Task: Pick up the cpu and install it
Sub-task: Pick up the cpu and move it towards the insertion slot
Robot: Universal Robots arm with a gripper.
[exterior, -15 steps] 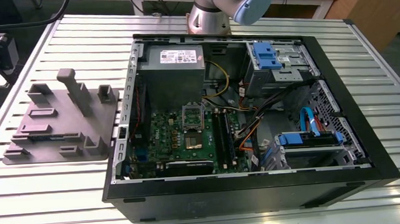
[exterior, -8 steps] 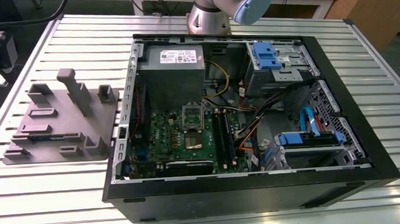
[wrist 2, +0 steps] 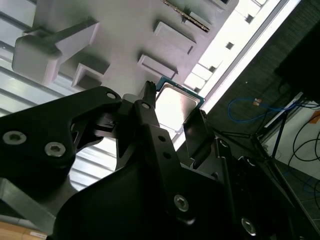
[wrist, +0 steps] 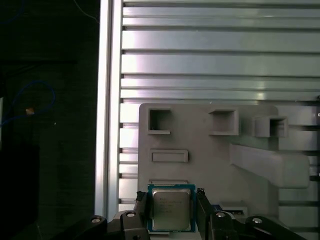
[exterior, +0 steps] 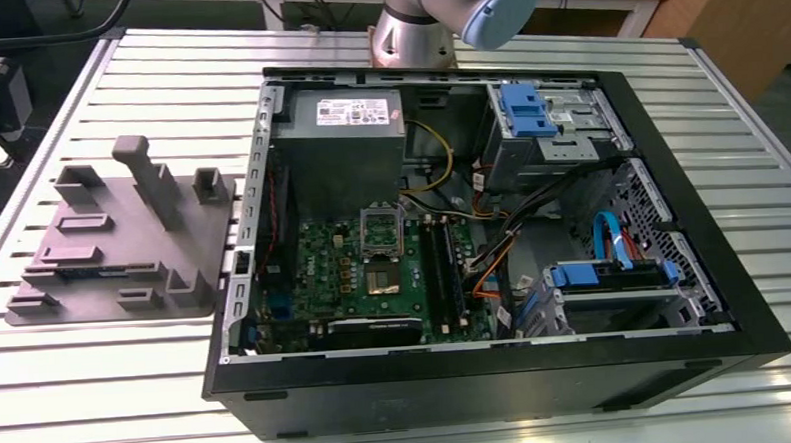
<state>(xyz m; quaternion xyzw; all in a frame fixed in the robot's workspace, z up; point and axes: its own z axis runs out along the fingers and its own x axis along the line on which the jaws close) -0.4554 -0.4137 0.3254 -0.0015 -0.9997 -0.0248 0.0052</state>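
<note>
The cpu (wrist: pixel 171 207), a small square chip with a silvery top and a blue-green rim, sits between my gripper's (wrist: pixel 171 212) two black fingers (wrist: pixel 141 210), which press on two opposite edges. In the second wrist view the cpu (wrist 2: pixel 176 104) shows from below its side, again held in the gripper (wrist 2: pixel 172 110). Under it lies the grey moulded fixture (wrist: pixel 210 150) with its pockets, some way below. In the exterior view the open computer case (exterior: pixel 719 297) holds the green motherboard (exterior: pixel 358 273) with its square socket (exterior: pixel 382 279).
The grey fixture (exterior: pixel 116 244) lies on the slatted metal table (exterior: pixel 136 393) at the exterior view's left of the case. Inside the case are a grey power supply (exterior: pixel 344 119), blue drive brackets (exterior: pixel 525 106) and loose cables (exterior: pixel 504 247). The arm's base (exterior: pixel 414 30) stands behind the case.
</note>
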